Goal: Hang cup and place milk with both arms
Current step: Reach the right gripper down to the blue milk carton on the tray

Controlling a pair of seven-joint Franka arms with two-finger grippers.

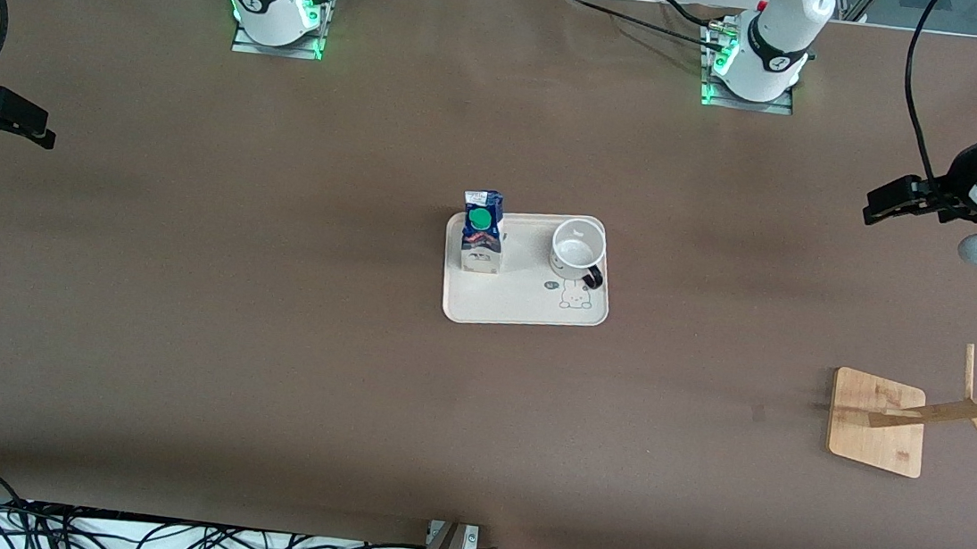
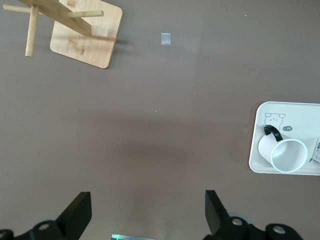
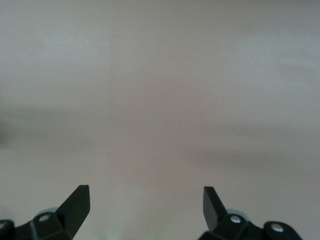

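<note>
Cup (image 1: 579, 248) and milk (image 1: 482, 242) upright on tray (image 1: 529, 314), mid-tabletop. Cup rigid, probably light: grip rim. Left gripper (image 2: 145, 210), right gripper (image 3: 145, 205): fingers wide, empty.

Milk and cup on the tray, both grippers held off at the table's ends

The milk (image 1: 482, 242) and cup (image 1: 579, 248) stand on the tray (image 1: 524, 309), well apart from the left gripper (image 1: 882, 205) and right gripper (image 1: 32, 127); a wooden rack (image 1: 879, 422) lies below the left gripper.
</note>
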